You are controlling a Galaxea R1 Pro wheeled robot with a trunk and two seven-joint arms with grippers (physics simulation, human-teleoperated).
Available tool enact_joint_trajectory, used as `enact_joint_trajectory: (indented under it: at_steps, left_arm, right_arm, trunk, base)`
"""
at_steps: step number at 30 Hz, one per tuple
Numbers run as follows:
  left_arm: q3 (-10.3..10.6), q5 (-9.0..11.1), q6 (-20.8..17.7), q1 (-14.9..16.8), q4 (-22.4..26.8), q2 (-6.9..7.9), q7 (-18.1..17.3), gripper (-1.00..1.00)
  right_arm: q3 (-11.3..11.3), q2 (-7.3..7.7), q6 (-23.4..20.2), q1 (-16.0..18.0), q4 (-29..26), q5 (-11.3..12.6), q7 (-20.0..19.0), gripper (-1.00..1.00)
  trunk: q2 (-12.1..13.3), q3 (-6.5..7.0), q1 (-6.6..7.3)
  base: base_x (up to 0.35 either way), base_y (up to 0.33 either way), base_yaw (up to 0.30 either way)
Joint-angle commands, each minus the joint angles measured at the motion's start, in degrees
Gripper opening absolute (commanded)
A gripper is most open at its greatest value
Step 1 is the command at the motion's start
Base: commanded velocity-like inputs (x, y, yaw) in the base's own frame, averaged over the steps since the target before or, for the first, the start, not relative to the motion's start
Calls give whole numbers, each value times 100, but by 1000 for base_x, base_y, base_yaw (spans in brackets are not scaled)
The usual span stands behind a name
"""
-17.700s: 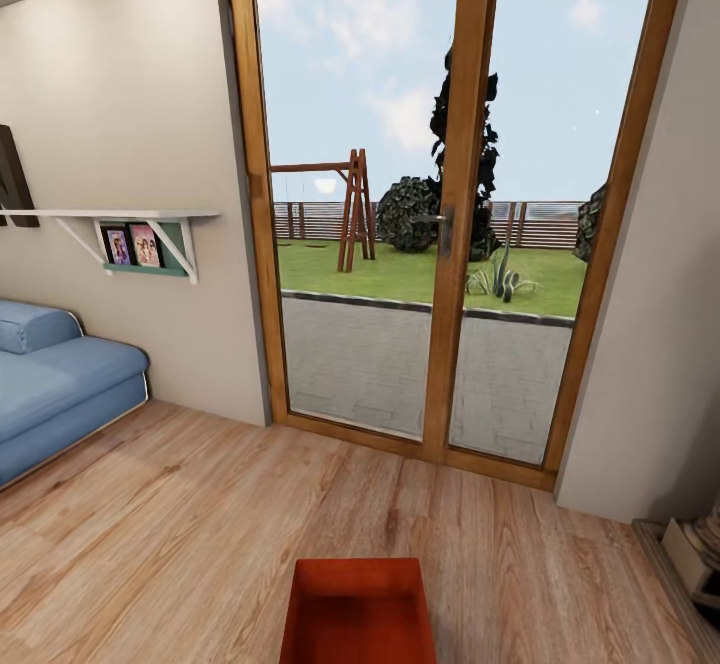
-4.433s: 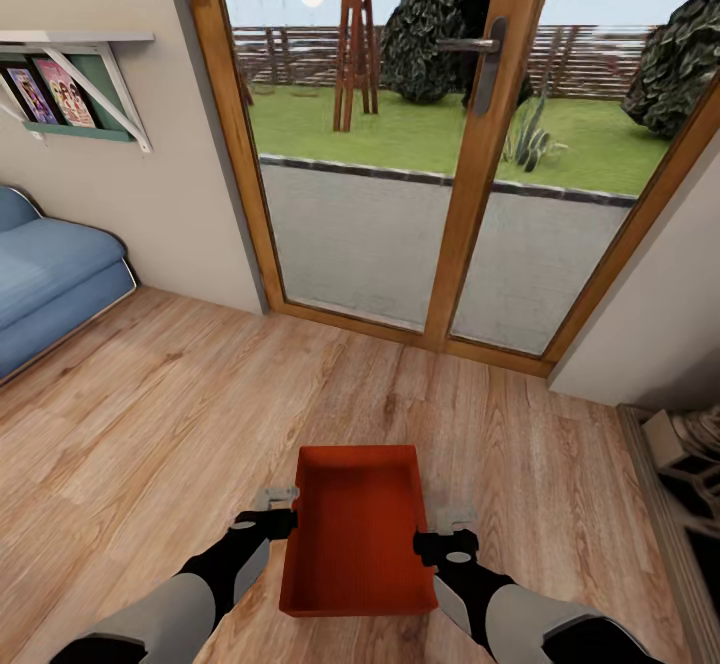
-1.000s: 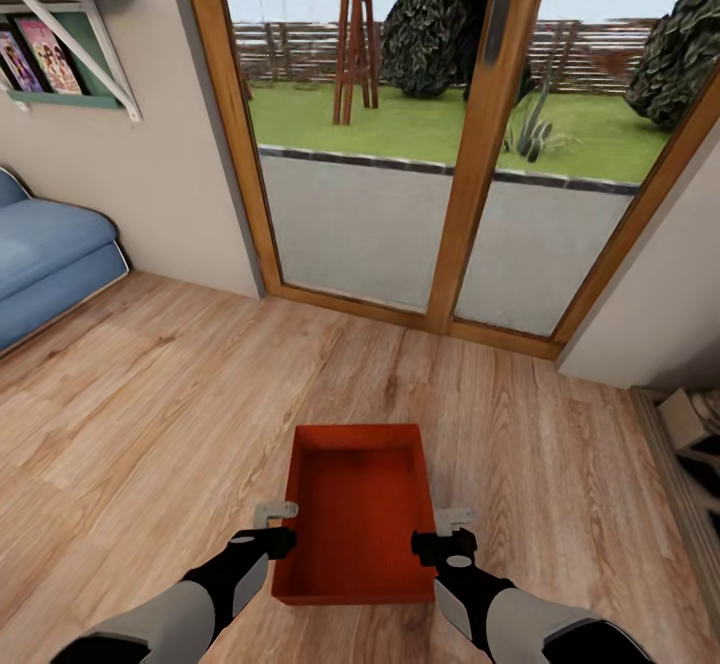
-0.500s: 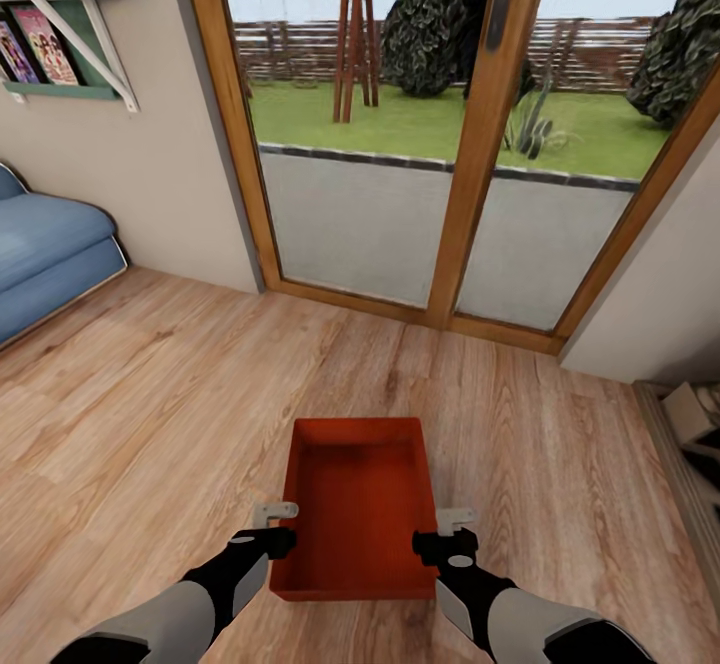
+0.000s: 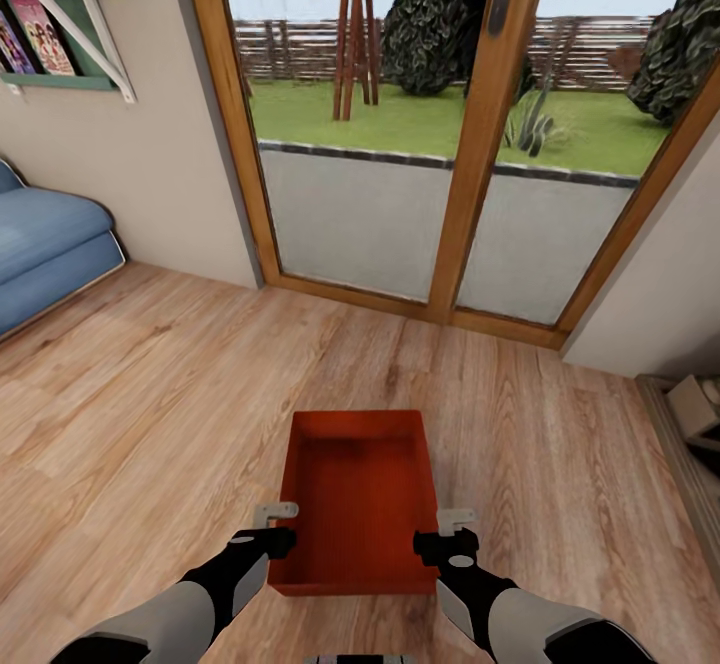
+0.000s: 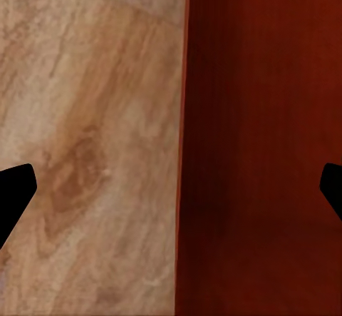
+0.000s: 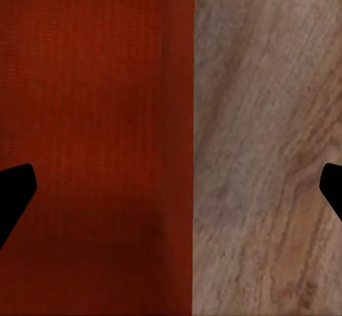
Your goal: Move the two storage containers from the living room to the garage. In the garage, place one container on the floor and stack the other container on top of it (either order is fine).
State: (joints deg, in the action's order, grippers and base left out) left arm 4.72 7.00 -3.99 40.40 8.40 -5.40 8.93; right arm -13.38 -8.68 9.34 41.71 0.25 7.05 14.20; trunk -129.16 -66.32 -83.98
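A red-orange storage container (image 5: 358, 504) sits on the light wood plank floor (image 5: 150, 394) of the living room, in the near middle of the head view, open side up and lidless, its long walls running away from the robot. The left gripper (image 5: 272, 529) is at the container's left wall near the close corner, and the right gripper (image 5: 450, 532) is at the right wall opposite it, so the bin lies between the two arms. In the left wrist view the fingertips (image 6: 14, 195) stand wide apart, with the container's wall edge (image 6: 182, 145) running between them, red plastic on one side and floor planks on the other; the jaws straddle the wall without closing on it. The right wrist view shows the same: the dark fingertips (image 7: 14, 191) are spread, the container (image 7: 92, 116) on one side of the rim line and the wooden floor (image 7: 271, 152) on the other. Beyond the bin, a wood-framed glass patio door (image 5: 480, 164) looks onto a lawn, a wooden swing frame (image 5: 352, 34) and dark shrubs. At the far left are the end of a blue sofa (image 5: 45, 254) and a white bracket shelf (image 5: 70, 4) with picture books. At the right edge a low unit (image 5: 695, 414) stands against the pale wall.
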Motion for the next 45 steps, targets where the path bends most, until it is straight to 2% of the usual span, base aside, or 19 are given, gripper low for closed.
enact_joint_trajectory:
  at_steps: [1,20,45]
  left_arm:
    - [49,58,-32,1,13,0,29,100]
    - [54,61,-32,3,18,4,38,100]
    - [48,56,-23,3,27,4,56,100]
  right_arm:
    - [-50,-2,23,4,5,60,12,100]
    - [-42,-2,24,4,3,60,12,100]
    - [-45,2,24,4,5,60,12,100]
  trunk:
    - [-43,-22,-22]
    - [-805,-363,-439]
    - [-805,-363,-439]
  base:
    - [0,0,0]
    - [0,0,0]
    - [0,0,0]
